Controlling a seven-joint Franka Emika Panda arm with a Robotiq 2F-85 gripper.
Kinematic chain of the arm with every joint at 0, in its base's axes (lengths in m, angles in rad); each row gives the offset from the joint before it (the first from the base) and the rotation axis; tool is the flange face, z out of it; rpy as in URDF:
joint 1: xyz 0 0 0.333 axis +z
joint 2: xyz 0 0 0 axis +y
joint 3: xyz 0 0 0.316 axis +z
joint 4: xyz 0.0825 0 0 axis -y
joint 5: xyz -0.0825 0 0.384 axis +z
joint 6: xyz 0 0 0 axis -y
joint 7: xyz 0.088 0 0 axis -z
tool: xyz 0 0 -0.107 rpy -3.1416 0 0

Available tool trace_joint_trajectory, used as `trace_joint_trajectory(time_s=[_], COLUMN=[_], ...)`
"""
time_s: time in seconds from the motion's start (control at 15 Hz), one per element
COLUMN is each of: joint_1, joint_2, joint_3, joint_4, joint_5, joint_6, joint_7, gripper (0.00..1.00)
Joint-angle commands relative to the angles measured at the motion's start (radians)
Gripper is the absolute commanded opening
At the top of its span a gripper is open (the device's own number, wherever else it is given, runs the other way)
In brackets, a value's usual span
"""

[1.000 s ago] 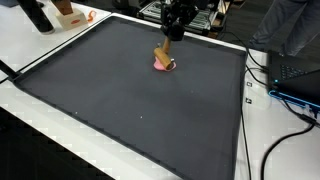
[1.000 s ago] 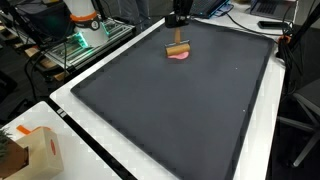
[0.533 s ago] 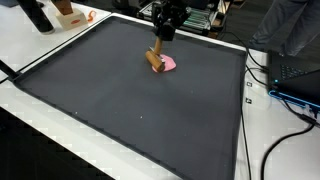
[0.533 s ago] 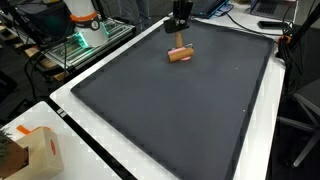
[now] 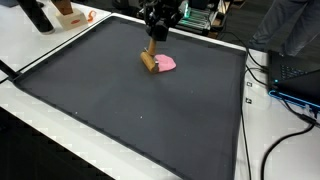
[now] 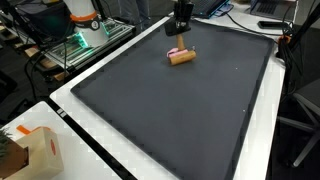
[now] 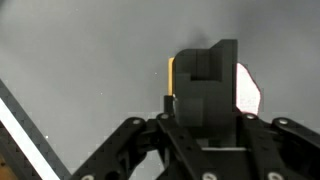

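At the far end of the dark grey rectangular mat (image 5: 120,110) on the white bench (image 5: 30,65), gripped in the black tool (image 5: 155,38) by its upper end: a brown wooden cylinder-headed piece (image 5: 150,60). Leans at a slant, lower end down at the mat, touching or just above, hard to tell which. Seen from another side as a short wooden piece (image 6: 181,57) lying crosswise under the tool (image 6: 180,33). Sits right beside a flat pink oval piece (image 5: 167,63) and seems to overlap its edge; whether in contact or just apart cannot be told.

As for progress, judging by how things lie: grasp made and wood brought low next to the pink oval; not let go, not laid flat on the mat.

Reaches in from beyond the mat's far edge, wrist pointing steeply down, fingers closed on the wood. From the wrist view, mostly blocked by the dark bulk of the tool, leaving only a thin orange-brown sliver of the wooden piece (image 7: 171,78) on one side and a patch of the pink oval (image 7: 248,90) on the other.
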Motion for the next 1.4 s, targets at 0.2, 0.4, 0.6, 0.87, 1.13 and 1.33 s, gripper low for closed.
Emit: trace_joint_trajectory(time_s=[0.2, 0.4, 0.6, 0.87, 1.13, 1.33], joint_1=[0.002, 0.004, -0.002, -0.001, 0.001, 0.018], joint_2=[-0.128, -0.186, -0.152, -0.193, -0.188, -0.186], joint_3=[0.008, 0.018, 0.021, 0.029, 0.042, 0.071], joint_4=[-0.059, -0.063, -0.025, -0.035, -0.035, -0.03], joint_5=[-0.016, -0.012, 0.001, 0.002, -0.056, -0.187], joint_6=[-0.018, -0.048, -0.043, -0.06, -0.075, -0.08], joint_7=[0.017, 0.006, -0.008, -0.018, 0.005, -0.029], gripper=[0.23, 0.23, 0.48, 0.48, 0.23, 0.23])
